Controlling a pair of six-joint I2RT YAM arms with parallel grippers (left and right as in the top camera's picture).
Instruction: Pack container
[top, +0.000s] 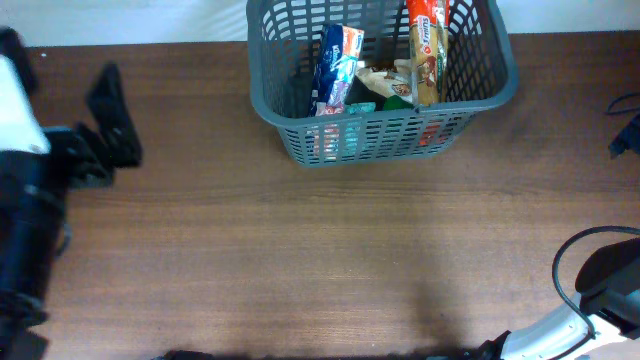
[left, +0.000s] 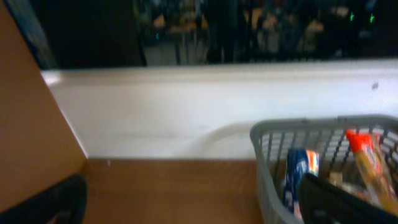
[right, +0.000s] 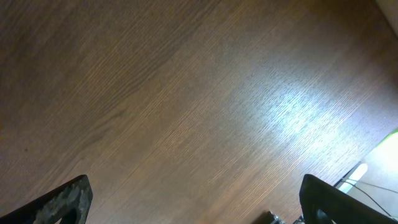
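The container (top: 380, 128), a dark grey lattice basket, stands at the table's far middle. Inside it a blue packet (top: 337, 62) and a long orange biscuit packet (top: 426, 50) stand upright, with smaller packs (top: 385, 85) between them. My left gripper (top: 112, 118) hovers open and empty at the table's left side, well apart from the basket. In the left wrist view the container's rim (left: 264, 134) and both packets show at the right, beyond my open left gripper (left: 196, 211). My right gripper (right: 199, 208) is open over bare wood, with nothing between its fingers.
The brown wooden table (top: 320, 250) stretches in front of the basket. My right arm (top: 600, 290) with its cable sits at the near right corner. A white wall (left: 186, 112) runs behind the table. A blue object (top: 626, 135) lies at the right edge.
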